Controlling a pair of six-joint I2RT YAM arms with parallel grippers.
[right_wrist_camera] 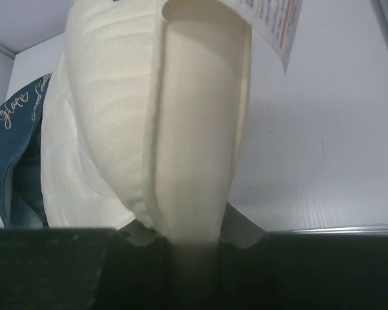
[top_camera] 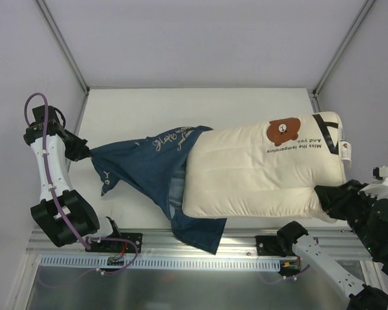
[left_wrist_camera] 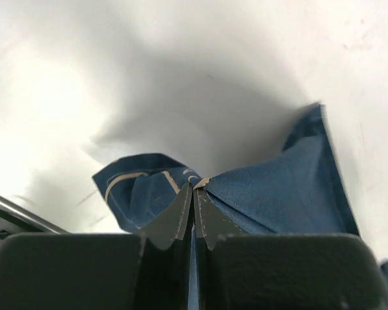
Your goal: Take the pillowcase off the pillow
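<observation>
The plump cream rectangular pillow (top_camera: 258,168) w/ a brown bear logo is held up over the white table (top_camera: 149,106) by its right end w/ its long axis left-to-right. The limp navy-blue fabric pillowcase (top_camera: 145,165) w/ cream drawings is off the pillow, which is all bare, its left end over the pillowcase. From that end the pillowcase runs out further left, up to the left gripper (top_camera: 84,152).

The relation that matters: the two grippers sit approx. on the line of the pillow's long axis, one on each side. The left gripper is well to the left of the pillow and is the nearer one to the pillowcase. The right gripper (top_camera: 328,197) is at the pillow's right end, at the near corner.

Left gripper: jaws closed narrow, a gathered fold of the navy fabric pinched btw. the fingertips (left_wrist_camera: 178,216). Right gripper: jaws clamped on the flat seamed edge of the pillow, which goes down btw. them.

My judgement: the task is prob. more than half done. The next move calls for the left gripper to let go of the pillowcase and the right gripper to set the pillow down to the right. Risk: fabric trapped under the pillow's left end may drag the pillow.
</observation>
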